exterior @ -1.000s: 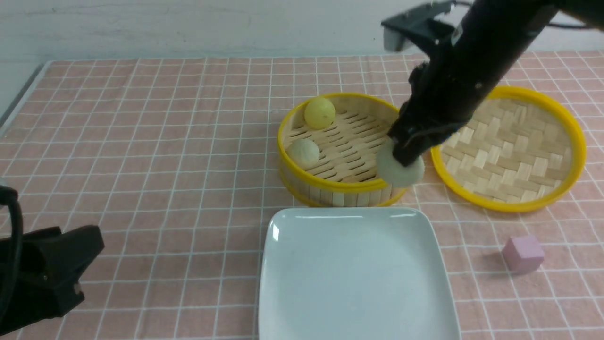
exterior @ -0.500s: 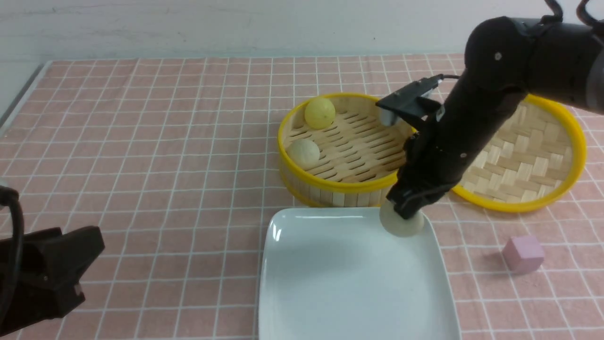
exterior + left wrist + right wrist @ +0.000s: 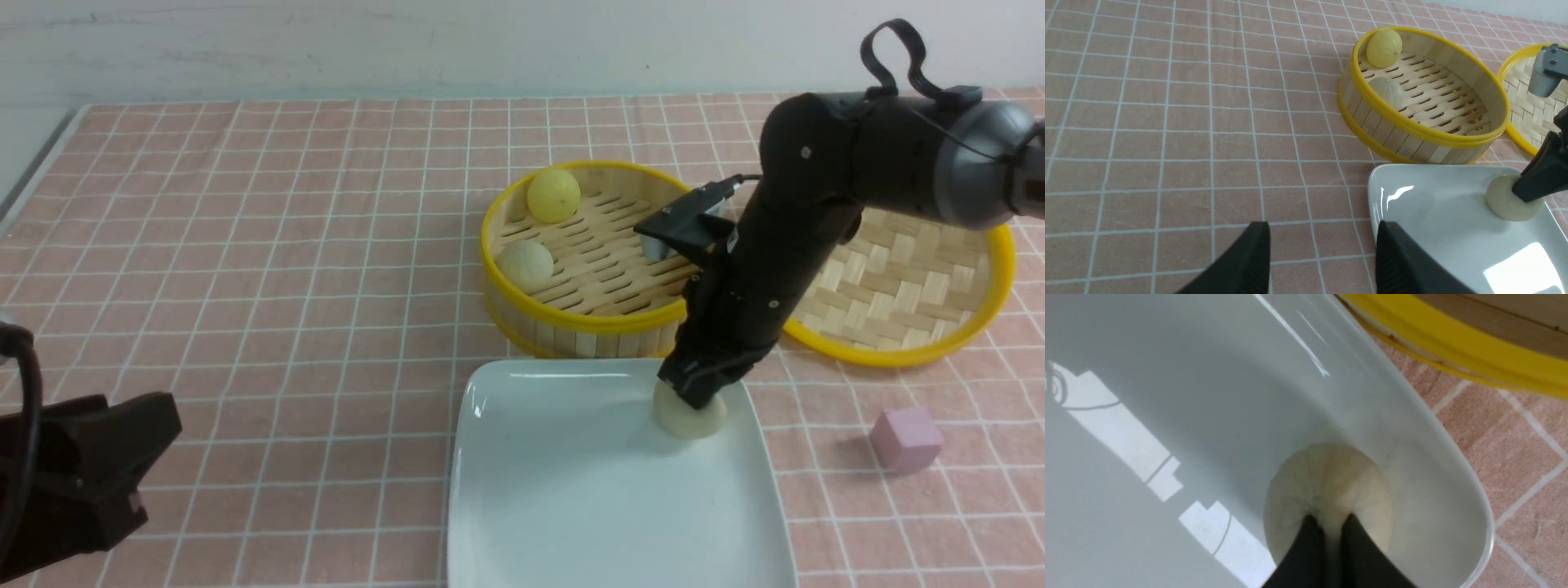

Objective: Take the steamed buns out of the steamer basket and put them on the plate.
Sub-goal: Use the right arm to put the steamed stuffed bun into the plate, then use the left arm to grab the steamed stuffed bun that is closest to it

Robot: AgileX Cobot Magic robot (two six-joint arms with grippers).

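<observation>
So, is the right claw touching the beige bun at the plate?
Touching. The right wrist view shows the right claw pinching the top of the beige bun, with no gap.

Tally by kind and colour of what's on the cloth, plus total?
Beige buns: 2
Yellow bun: 1
Basket: 1
Lid: 1
Plate: 1
Pink cube: 1
Total: 7

Checked tablecloth (image 3: 245, 245) under basket (image 3: 571, 336), lid (image 3: 898, 356), plate (image 3: 571, 498), cube (image 3: 904, 439)
</observation>
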